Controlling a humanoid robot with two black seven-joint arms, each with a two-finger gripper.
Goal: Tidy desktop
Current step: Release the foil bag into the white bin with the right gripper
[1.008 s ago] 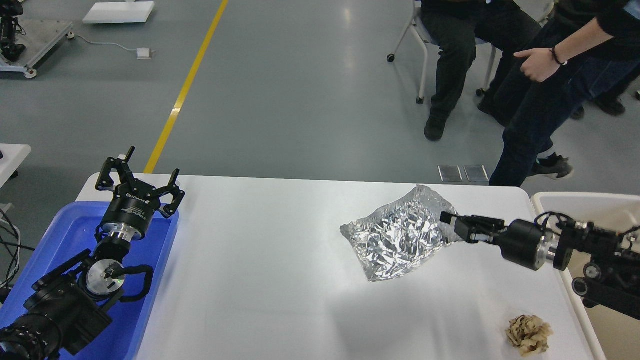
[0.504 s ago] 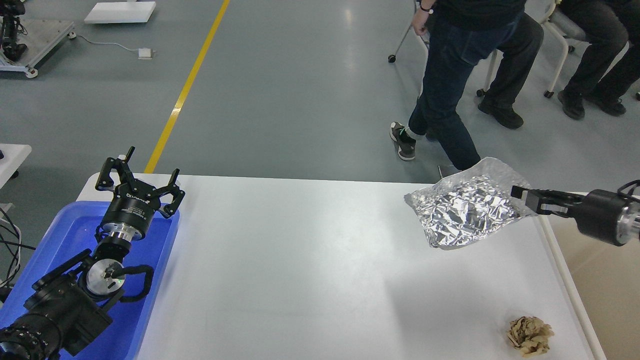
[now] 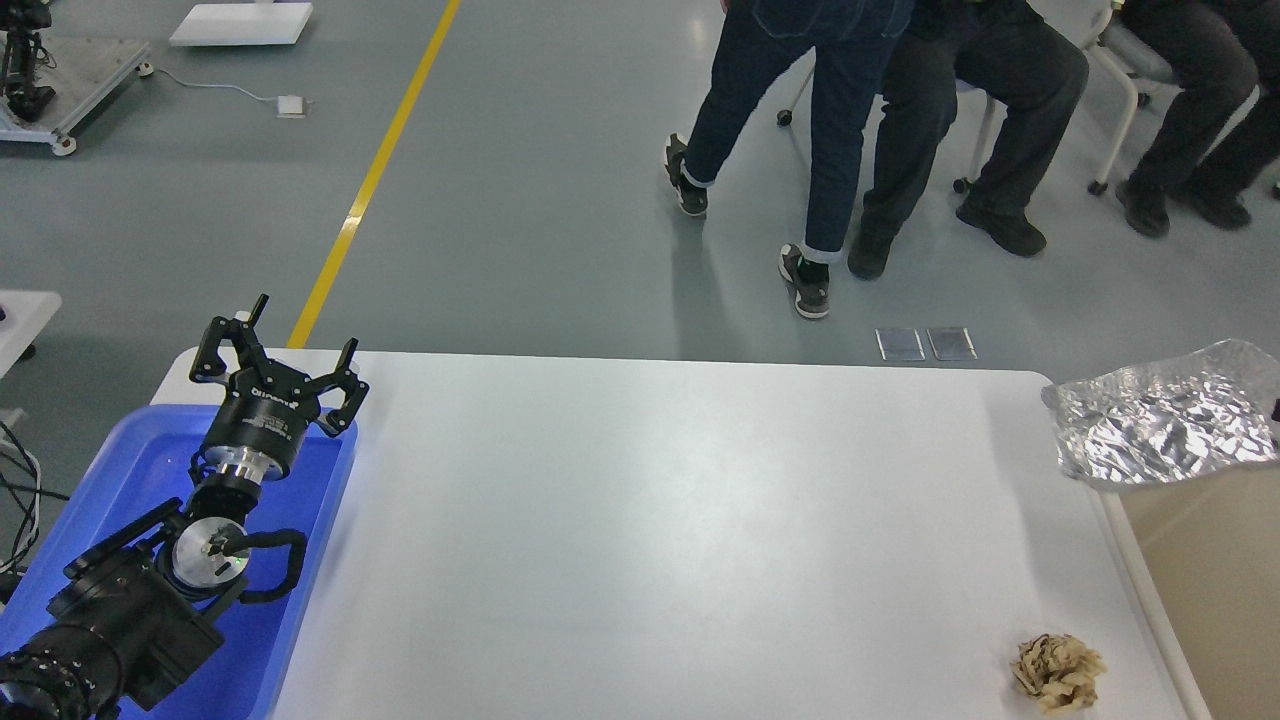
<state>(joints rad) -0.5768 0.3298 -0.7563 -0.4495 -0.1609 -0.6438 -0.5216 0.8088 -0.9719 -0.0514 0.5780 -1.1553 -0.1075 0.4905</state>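
Desktop (image 3: 650,520), stretching white and wide to the right of the left pincer (image 3: 275,372). Hovering over the far end of a blue tray (image 3: 150,470) at the desktop's left edge, with fingers spreading apart and gripping nothing. Lying well apart from that pincer, down by the near right corner: a crumpled brown paper wad (image 3: 1057,672), resting on the bare top. Farther right again, at the frame's edge: a wrinkled foil bag (image 3: 1160,425), hanging over the rim of a beige bin (image 3: 1210,580). Right pincer falling outside the frame, so no telling its grip. Running away just beyond the left pincer, a yellow floor line (image 3: 370,180); beyond the desktop's far edge, legs of people (image 3: 830,120) walking and sitting.
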